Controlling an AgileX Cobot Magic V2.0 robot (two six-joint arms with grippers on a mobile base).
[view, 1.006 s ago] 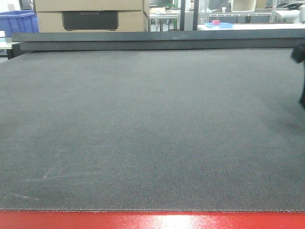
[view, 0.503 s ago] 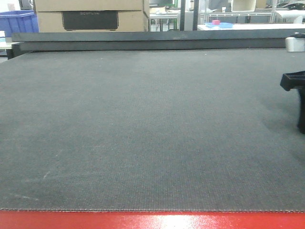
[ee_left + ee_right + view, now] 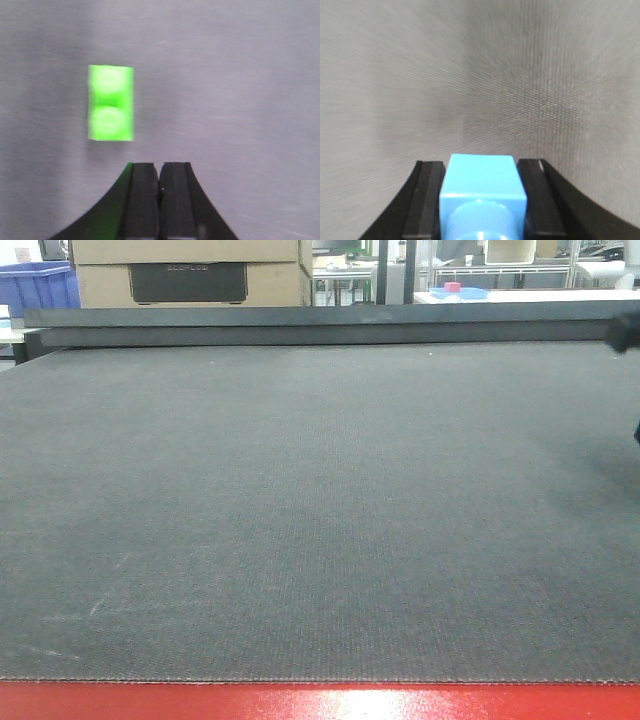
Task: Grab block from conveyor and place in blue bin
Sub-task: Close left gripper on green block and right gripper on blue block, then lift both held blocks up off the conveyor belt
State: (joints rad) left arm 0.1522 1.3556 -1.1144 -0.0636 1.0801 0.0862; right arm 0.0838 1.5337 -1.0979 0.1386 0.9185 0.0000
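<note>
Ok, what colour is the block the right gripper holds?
The block is light blue; right wrist view.

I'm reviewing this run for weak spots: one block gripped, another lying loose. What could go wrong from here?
1. The right gripper clamps the blue block at its fingertips; a fast swing might let it slip.
2. The left gripper is shut, and the green block lies ahead, left of its tips; descending without opening and realigning would likely shove it.
3. The only blue bin in view sits far back left, probably a long carry.
</note>
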